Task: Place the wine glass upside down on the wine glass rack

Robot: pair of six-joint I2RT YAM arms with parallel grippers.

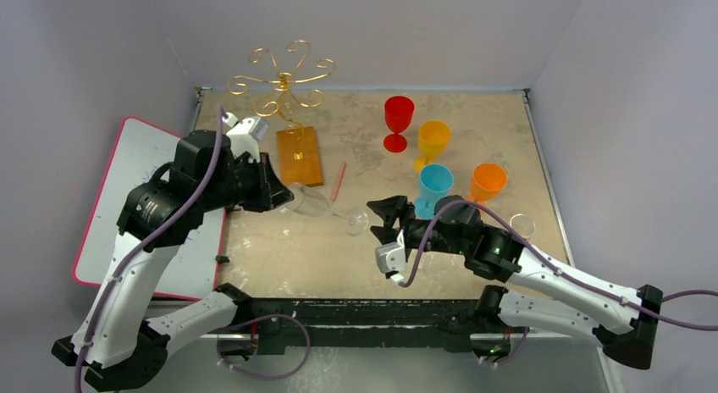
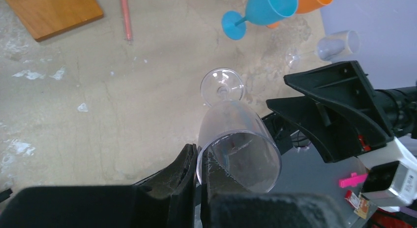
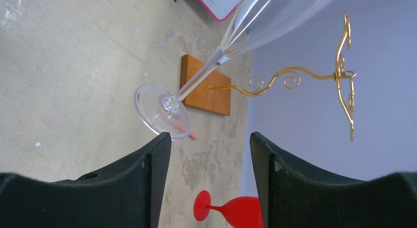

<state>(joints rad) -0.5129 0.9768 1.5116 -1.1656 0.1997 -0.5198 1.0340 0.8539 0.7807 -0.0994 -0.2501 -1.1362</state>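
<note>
Standing at the far left of the tan table (image 1: 288, 253): gold wire scroll-arm wine glass rack (image 1: 300, 156) on orange-brown wooden base. Left gripper (image 2: 198, 161) clenched on rim of clear wine glass (image 2: 238, 139), glass sideways near that base. Right gripper (image 3: 210, 137) spread wide, empty, just beside glass foot.

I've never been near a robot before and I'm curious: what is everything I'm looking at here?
held glass: one, clear, mid-table, tilted
spare glass: one, clear, upright, near right
red glass: one, red, far centre
yellow glass: one, yellow, beside the red
blue glass: one, blue, centre right
orange glass: one, orange, right of the blue
rack: one, gold wire on orange-brown wood base, far left
stick: one, pink, right of the base
board: one, white with pink rim, left
table: one, tan
left tool: black, shut on held glass's rim
right tool: black, open, by its foot
</note>
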